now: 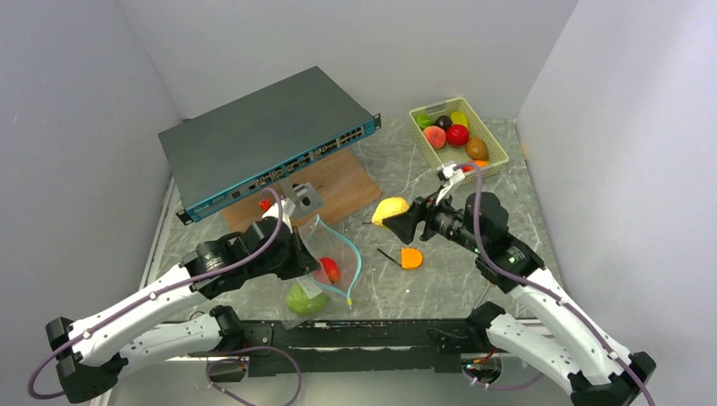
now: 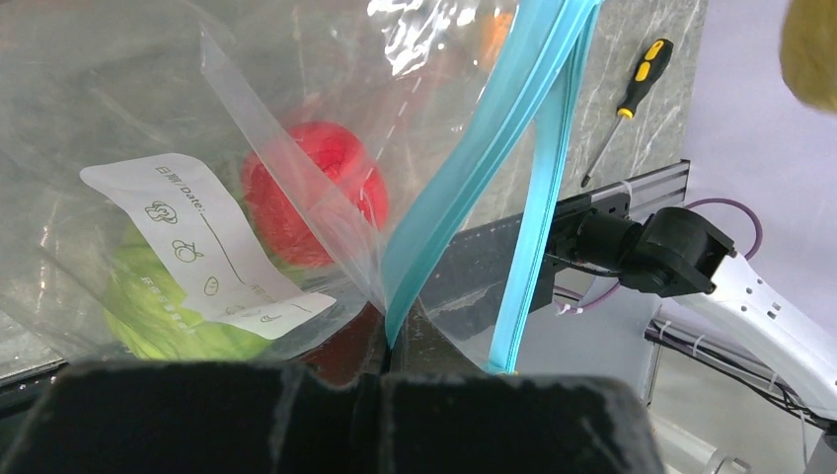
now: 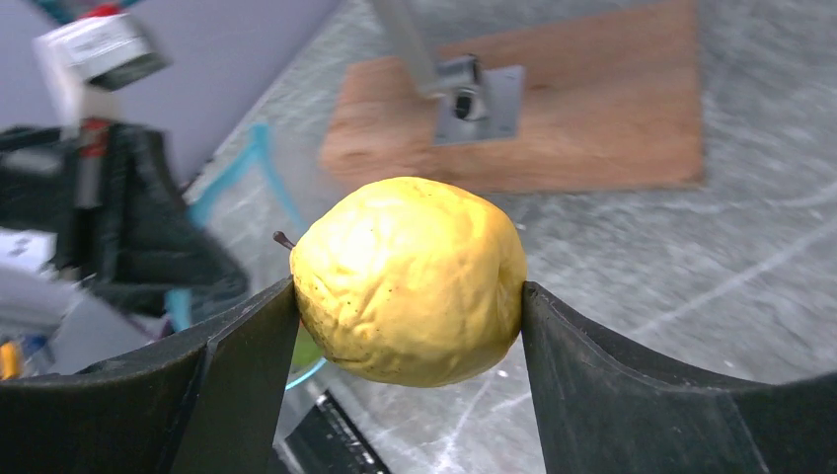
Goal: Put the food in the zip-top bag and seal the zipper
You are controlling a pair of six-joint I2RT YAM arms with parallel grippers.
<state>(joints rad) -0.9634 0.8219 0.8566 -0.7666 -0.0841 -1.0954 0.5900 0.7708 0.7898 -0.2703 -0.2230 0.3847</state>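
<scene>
The clear zip-top bag (image 1: pixel 325 262) lies at the table's near middle, mouth held up and open. Its teal-blue zipper (image 2: pixel 464 188) (image 1: pixel 353 258) runs along the mouth edge. Inside sit a green cabbage (image 1: pixel 306 300) (image 2: pixel 158 316) and a red apple (image 1: pixel 331 269) (image 2: pixel 316 193), behind the white label (image 2: pixel 197 242). My left gripper (image 1: pixel 298 249) (image 2: pixel 395 341) is shut on the bag's zipper edge. My right gripper (image 1: pixel 396 218) (image 3: pixel 410 296) is shut on the yellow pear (image 1: pixel 389 210) (image 3: pixel 410 278), held above the table right of the bag.
A pale green lattice basket (image 1: pixel 499 152) with several toy fruits stands at the back right. A black-and-orange screwdriver (image 1: pixel 404 256) (image 2: pixel 627 94) lies on the table. A network switch (image 1: pixel 266 135) and a wooden board (image 1: pixel 338 190) with a metal bracket (image 1: pixel 306 197) sit behind the bag.
</scene>
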